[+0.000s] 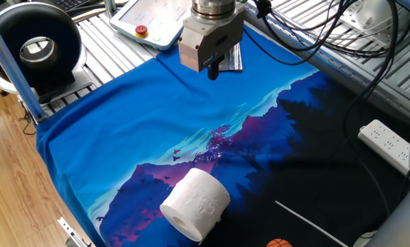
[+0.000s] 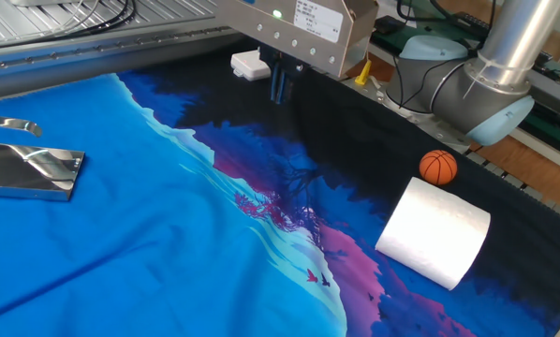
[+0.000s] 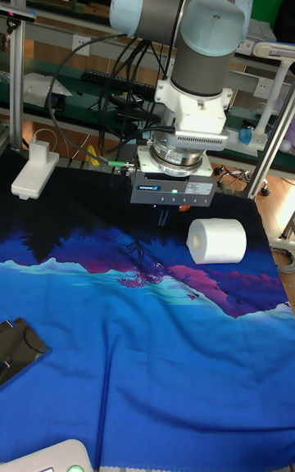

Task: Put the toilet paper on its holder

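The toilet paper (image 1: 195, 203) is a white roll lying on its side on the printed cloth, its hollow core facing the front edge; it also shows in the other fixed view (image 2: 434, 231) and the tall view (image 3: 217, 240). The holder (image 2: 27, 171) is a shiny metal stand with a flat base at the cloth's far left; behind my gripper only a sliver of the holder (image 1: 231, 58) shows. My gripper (image 1: 213, 70) hangs above the cloth, well away from the roll, its fingers (image 2: 278, 89) pressed together and holding nothing.
A black ring-shaped device (image 1: 33, 44) and a teach pendant (image 1: 150, 20) sit beyond the cloth's far edge. A power strip (image 1: 390, 144) lies at the right. A small orange ball (image 2: 438, 167) rests near the roll, and a white adapter (image 2: 250, 65) lies behind the gripper.
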You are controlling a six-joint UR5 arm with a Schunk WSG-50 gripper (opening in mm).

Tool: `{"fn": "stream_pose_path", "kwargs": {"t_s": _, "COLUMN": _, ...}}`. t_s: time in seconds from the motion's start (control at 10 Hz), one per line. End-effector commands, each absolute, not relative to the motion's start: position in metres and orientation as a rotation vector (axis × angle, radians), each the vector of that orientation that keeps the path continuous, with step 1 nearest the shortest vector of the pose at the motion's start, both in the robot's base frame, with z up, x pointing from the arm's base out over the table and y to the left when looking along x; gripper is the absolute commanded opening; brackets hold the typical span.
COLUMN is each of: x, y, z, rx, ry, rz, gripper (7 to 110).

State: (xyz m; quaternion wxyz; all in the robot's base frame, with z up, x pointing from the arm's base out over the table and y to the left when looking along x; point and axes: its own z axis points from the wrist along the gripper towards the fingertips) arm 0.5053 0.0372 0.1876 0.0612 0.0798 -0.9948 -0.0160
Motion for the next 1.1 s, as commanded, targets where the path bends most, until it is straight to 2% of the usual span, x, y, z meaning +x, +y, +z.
{"fn": "stream_pose_path", "kwargs": {"t_s": 0.0, "x": 0.496, "y": 0.040, "z": 0.190, "rx": 0.275, "ry": -2.969, "rz": -0.076, "gripper": 7}}
{"fn": "stream_pose_path", "kwargs": {"t_s": 0.3, "x": 0.485, "y": 0.006, "z": 0.193, "rx": 0.258, "ry": -2.910, "rz": 0.122, "gripper": 7}}
{"fn": "stream_pose_path", "kwargs": {"t_s": 0.5, "x": 0.491, "y": 0.011, "z": 0.192, "rx": 0.239, "ry": -2.943, "rz": 0.098, "gripper": 7}}
{"fn": "stream_pose_path", "kwargs": {"t_s": 0.7, "x": 0.485, "y": -0.014, "z": 0.196, "rx": 0.293, "ry": -2.891, "rz": 0.238, "gripper": 7}}
{"fn": "stream_pose_path", "kwargs": {"t_s": 0.9, "x": 0.489, "y": 0.025, "z": 0.191, "rx": 0.223, "ry": -2.940, "rz": 0.017, "gripper": 7}}
{"fn": "stream_pose_path", "kwargs": {"t_s": 1.0, "x": 0.492, "y": 0.020, "z": 0.191, "rx": 0.263, "ry": -2.948, "rz": 0.042, "gripper": 7}}
